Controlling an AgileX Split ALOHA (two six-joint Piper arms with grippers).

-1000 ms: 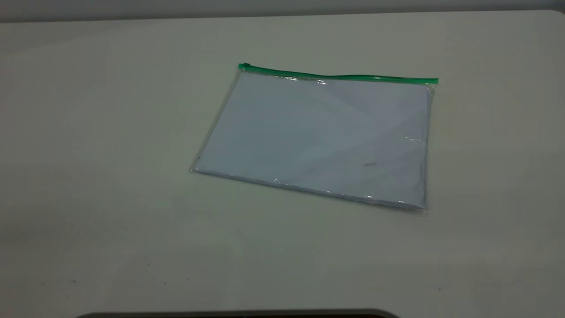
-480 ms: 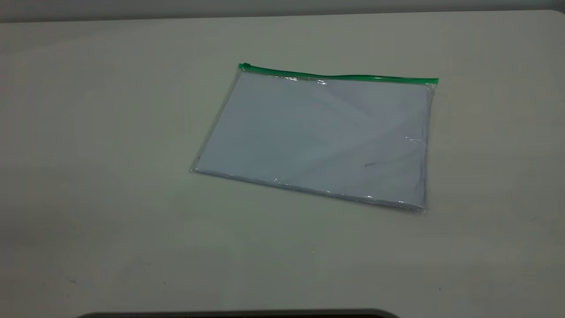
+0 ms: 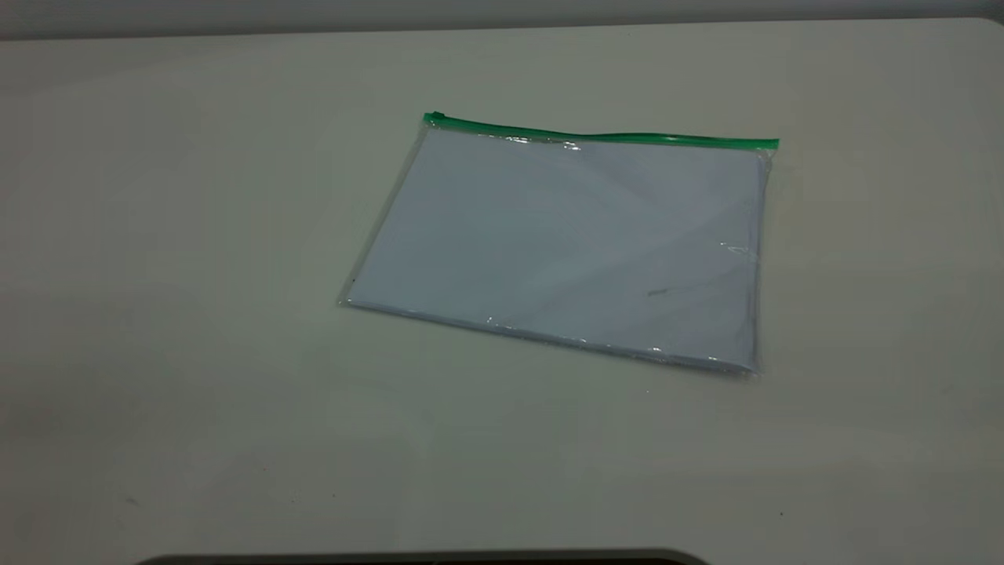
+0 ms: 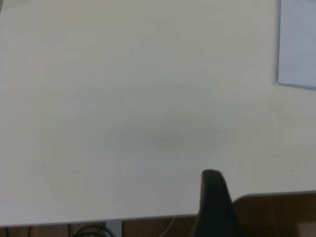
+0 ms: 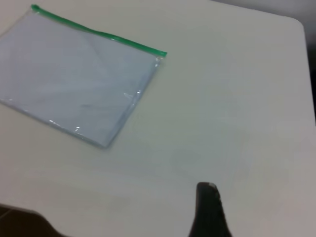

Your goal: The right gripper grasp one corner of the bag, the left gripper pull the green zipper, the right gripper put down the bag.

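The bag (image 3: 565,243) lies flat on the white table (image 3: 196,235), a clear pouch with white paper inside. The green zipper (image 3: 604,138) runs along its far edge, with the slider tab (image 3: 434,118) at the left end. Neither gripper shows in the exterior view. In the right wrist view the bag (image 5: 74,84) and its green zipper (image 5: 98,33) lie well away from my right gripper (image 5: 208,207), of which only a black tip shows over bare table. In the left wrist view a corner of the bag (image 4: 298,44) shows far from my left gripper (image 4: 215,202), which sits near the table edge.
The table's front edge (image 4: 148,217) and a brown surface below it (image 4: 276,217) show in the left wrist view. A dark curved edge (image 3: 423,559) lies at the table's near side. The table's far right corner (image 5: 296,22) shows in the right wrist view.
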